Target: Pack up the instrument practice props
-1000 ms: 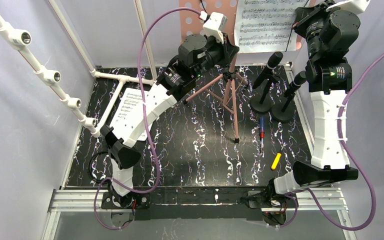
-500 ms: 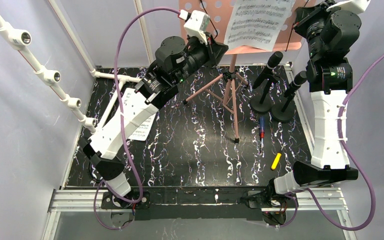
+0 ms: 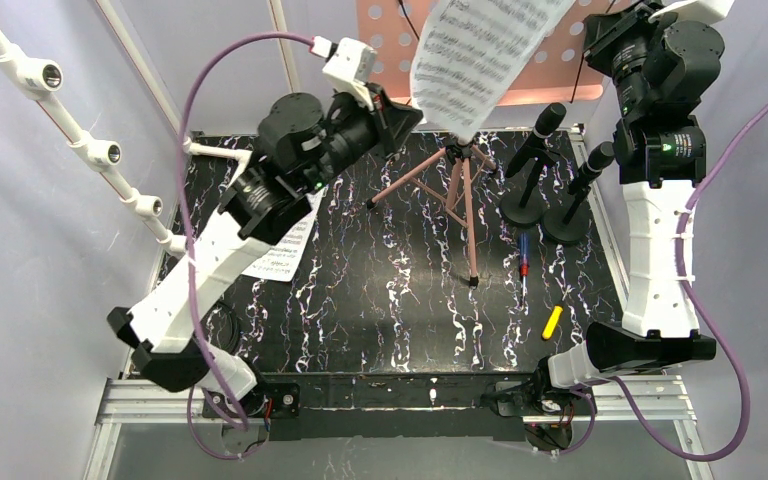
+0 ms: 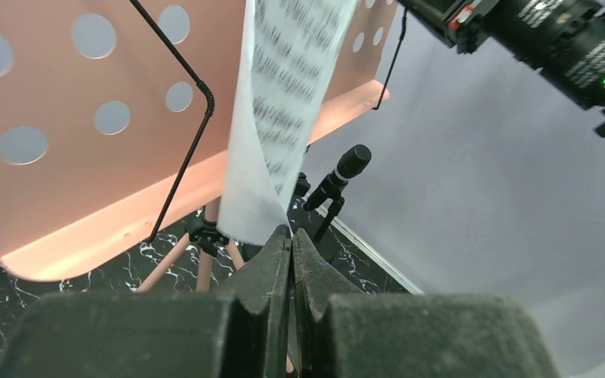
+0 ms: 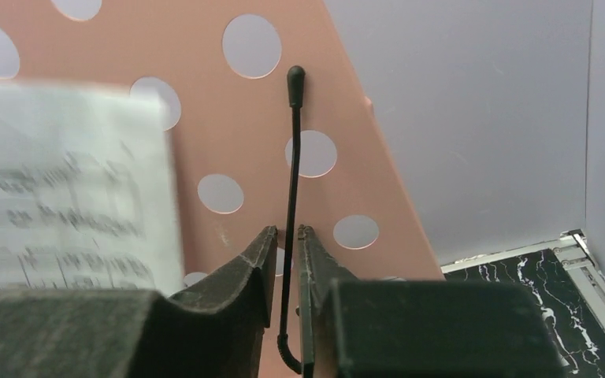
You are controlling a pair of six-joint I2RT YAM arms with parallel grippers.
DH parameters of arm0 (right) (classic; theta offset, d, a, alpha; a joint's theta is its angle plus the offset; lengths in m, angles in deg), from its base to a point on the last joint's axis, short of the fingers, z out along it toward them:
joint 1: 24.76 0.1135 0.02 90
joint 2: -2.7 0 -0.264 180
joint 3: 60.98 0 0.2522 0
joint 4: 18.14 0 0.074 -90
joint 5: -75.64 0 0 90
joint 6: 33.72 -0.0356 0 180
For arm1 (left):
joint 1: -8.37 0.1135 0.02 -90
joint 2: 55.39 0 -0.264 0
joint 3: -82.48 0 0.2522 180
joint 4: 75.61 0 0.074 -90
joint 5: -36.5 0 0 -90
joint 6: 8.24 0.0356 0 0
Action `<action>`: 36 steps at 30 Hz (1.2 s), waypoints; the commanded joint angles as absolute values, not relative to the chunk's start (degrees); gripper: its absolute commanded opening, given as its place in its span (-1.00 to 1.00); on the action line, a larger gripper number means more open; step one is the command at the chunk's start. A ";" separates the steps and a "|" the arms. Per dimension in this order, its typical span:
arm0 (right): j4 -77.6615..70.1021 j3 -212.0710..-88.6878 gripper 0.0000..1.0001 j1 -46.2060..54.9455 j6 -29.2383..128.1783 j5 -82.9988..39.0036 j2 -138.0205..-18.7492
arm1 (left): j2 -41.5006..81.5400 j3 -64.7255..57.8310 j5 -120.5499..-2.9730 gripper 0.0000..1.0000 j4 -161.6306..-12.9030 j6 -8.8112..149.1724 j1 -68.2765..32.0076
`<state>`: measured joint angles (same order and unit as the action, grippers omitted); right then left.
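Observation:
The salmon-pink music desk (image 3: 560, 70) (image 4: 87, 181) (image 5: 244, 102) stands on thin pink tripod legs (image 3: 465, 200) at the back. My left gripper (image 3: 410, 108) (image 4: 291, 234) is shut on the lower corner of a white sheet-music page (image 3: 470, 60) (image 4: 283, 94), which hangs curled in front of the desk. High at the back right, my right gripper (image 3: 594, 45) (image 5: 286, 231) has its jaws a narrow gap apart around the desk's black wire page holder (image 5: 291, 157). Two black microphones (image 3: 538, 130) (image 3: 590, 165) stand on round bases right of the tripod. Another page (image 3: 285, 245) lies on the floor.
A white pipe frame (image 3: 90, 150) runs along the left and back. A blue-and-red screwdriver (image 3: 524, 262) and a small yellow object (image 3: 552, 321) lie on the black marbled floor near the right arm. Grey walls close in on both sides.
My left arm has drawn back to the left with the page, which has swung off the desk and tilted. My right gripper's jaws have parted slightly around the wire holder.

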<state>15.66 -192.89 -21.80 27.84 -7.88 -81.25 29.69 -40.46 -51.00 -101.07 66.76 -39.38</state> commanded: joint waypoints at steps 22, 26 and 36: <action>10.42 -182.21 0.63 -22.01 37.86 -17.03 -71.45 | 4.59 -30.04 -48.27 -1.00 -130.20 66.80 -39.15; 8.86 -178.53 0.86 -21.99 40.42 -18.57 -68.52 | 4.77 -29.62 -46.43 -1.00 -136.73 66.75 -39.10; 3.95 -164.82 0.97 -18.37 45.61 -15.60 -57.49 | 7.07 -26.00 -46.27 -1.00 -145.09 65.01 -39.16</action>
